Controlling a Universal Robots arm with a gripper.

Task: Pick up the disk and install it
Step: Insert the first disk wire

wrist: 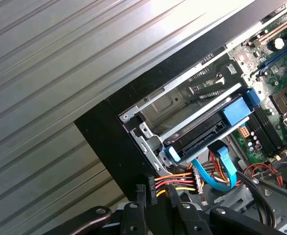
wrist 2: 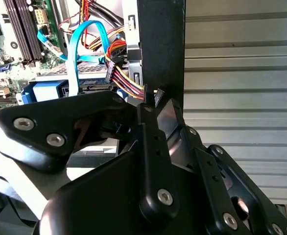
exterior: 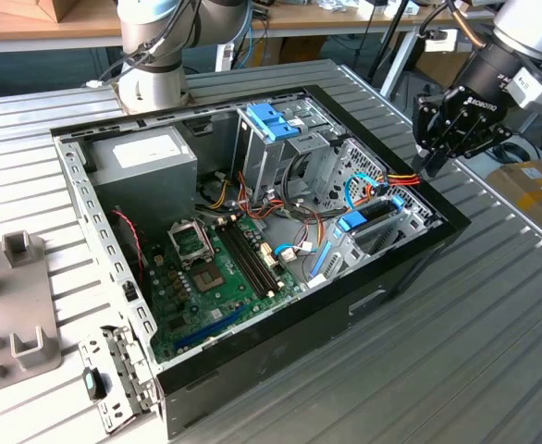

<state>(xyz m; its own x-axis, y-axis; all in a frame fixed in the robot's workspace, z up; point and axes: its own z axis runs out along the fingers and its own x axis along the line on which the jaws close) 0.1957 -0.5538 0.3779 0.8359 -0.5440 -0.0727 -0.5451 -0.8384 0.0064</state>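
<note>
The disk (exterior: 375, 215) lies in the bay at the corner of the open computer case (exterior: 410, 259) on the exterior view's right, its blue carrier frame showing. In the first wrist view the disk (wrist: 202, 129) sits in that bay with a blue data cable and a bundle of coloured wires (wrist: 175, 182) beside it. My gripper (exterior: 430, 168) hangs over the case's black edge just beside the bay, part open, its tips right at the wire bundle (wrist 2: 129, 81). Whether the gripper (wrist 2: 151, 100) pinches those wires is hidden.
Inside the case are a grey power-supply box (exterior: 146, 162), a metal drive cage with a blue handle (exterior: 271, 120) and the green motherboard (exterior: 215, 268). The arm's base (exterior: 155, 55) stands behind. A grey fixture (exterior: 12, 305) and a metal bracket (exterior: 114, 375) lie on the ribbed table (exterior: 456, 351).
</note>
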